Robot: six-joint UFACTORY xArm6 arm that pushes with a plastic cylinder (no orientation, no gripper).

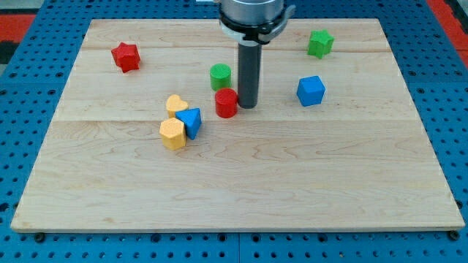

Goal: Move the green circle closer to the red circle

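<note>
Tool tip [247, 107] seemingly touches red circle [227, 103].

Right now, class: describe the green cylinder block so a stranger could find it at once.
Start at the wooden board, then find my tip near its centre. Just to the view's left stands a red cylinder block; the green cylinder block sits just above it. The other green block, star-shaped, lies far right.

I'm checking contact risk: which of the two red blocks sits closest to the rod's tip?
The red circle, just to the view's left of my tip, nearly touching it. The other red block, the red star, lies far off toward the view's top left.
</note>
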